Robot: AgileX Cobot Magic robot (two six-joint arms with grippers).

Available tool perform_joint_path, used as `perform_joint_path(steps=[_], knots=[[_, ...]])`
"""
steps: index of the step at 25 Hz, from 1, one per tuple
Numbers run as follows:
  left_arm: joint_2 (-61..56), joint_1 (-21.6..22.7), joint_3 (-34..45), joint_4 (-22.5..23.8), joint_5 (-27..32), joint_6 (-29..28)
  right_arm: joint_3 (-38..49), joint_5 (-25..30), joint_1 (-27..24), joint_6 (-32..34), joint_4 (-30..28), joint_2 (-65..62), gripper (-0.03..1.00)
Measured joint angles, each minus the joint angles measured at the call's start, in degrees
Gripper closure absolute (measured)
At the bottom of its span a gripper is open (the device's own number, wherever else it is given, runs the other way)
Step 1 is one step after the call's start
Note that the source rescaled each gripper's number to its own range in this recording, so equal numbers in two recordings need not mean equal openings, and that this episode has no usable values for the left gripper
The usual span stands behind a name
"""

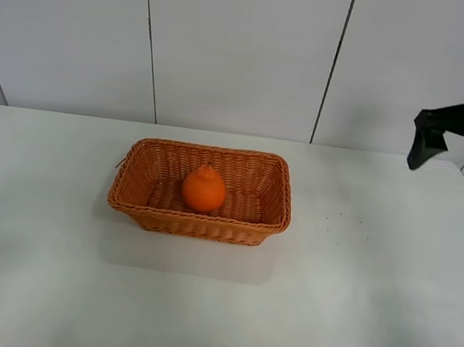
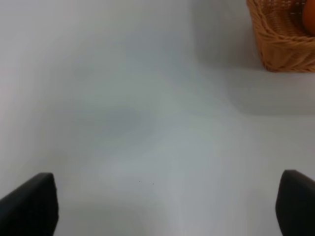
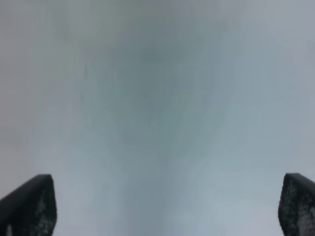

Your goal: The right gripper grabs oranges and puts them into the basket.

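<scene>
The orange (image 1: 204, 190) sits upright inside the wicker basket (image 1: 139, 200) at the middle of the white table. My right gripper (image 1: 458, 157) is open and empty, raised high at the far right, well away from the basket. In the right wrist view its two fingertips (image 3: 29, 206) stand wide apart over bare table. My left gripper is out of the exterior view. In the left wrist view its fingertips (image 2: 32, 206) stand wide apart and empty, with a corner of the basket (image 2: 280, 42) and a sliver of the orange (image 2: 309, 17) far off.
The white table (image 1: 351, 309) spreads around the basket on all sides. A grey panelled wall (image 1: 240, 46) stands behind the table's back edge.
</scene>
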Motion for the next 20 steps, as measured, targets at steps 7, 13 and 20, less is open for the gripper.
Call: perform_joint_path(steps=[7,13,20], knots=[[0.0,0.0,0.0,0.0,0.0,0.0,28.3,0.1,0.0,-0.4,0.0,-24.8,-0.03],[0.0,0.0,0.0,0.0,0.0,0.0,46.0,-4.0,0.0,-3.7,0.0,-46.7,-0.03],[0.0,0.0,0.0,0.0,0.0,0.0,56.3,-10.3,0.0,-3.3,0.5,-72.1,-0.03]])
